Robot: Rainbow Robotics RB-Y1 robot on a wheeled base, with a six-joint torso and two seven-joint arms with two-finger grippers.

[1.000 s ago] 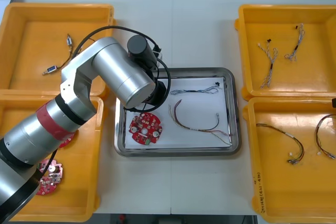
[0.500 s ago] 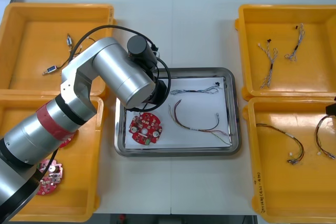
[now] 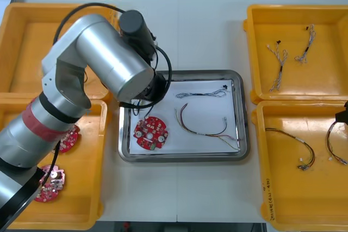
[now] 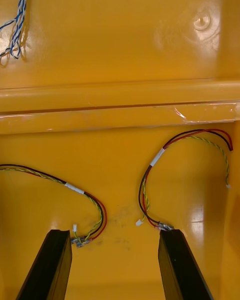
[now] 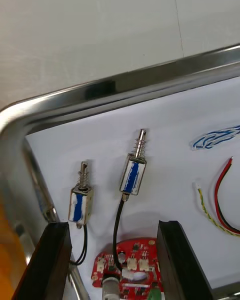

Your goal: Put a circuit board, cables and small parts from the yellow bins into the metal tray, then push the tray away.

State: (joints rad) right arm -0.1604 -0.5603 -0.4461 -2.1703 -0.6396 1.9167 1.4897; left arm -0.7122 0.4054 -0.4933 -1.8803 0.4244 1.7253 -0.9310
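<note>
My left gripper (image 5: 114, 260) hovers open over the metal tray's (image 5: 125, 87) far left corner, nothing between its fingers. Two small metal parts (image 5: 134, 172) (image 5: 81, 202) with black leads lie free on the white liner just beyond the fingertips. A round red circuit board (image 3: 150, 132) rests in the tray, beside a blue and white cable (image 3: 204, 93) and a red and yellow cable (image 3: 206, 126). My left arm (image 3: 109, 61) hides the tray's far left corner in the front view. My right gripper (image 4: 116, 265) stands open above red and yellow cables (image 4: 85, 200) (image 4: 185, 145) in the near right bin.
Yellow bins (image 3: 16, 52) (image 3: 304, 199) flank the tray. The near left one holds more red boards (image 3: 50, 183) (image 3: 68, 138). The far right one holds blue and white cables (image 3: 280, 61). Bare table lies beyond the tray (image 3: 206, 31).
My left arm has lifted away from the tray's floor. The right arm has barely moved.
</note>
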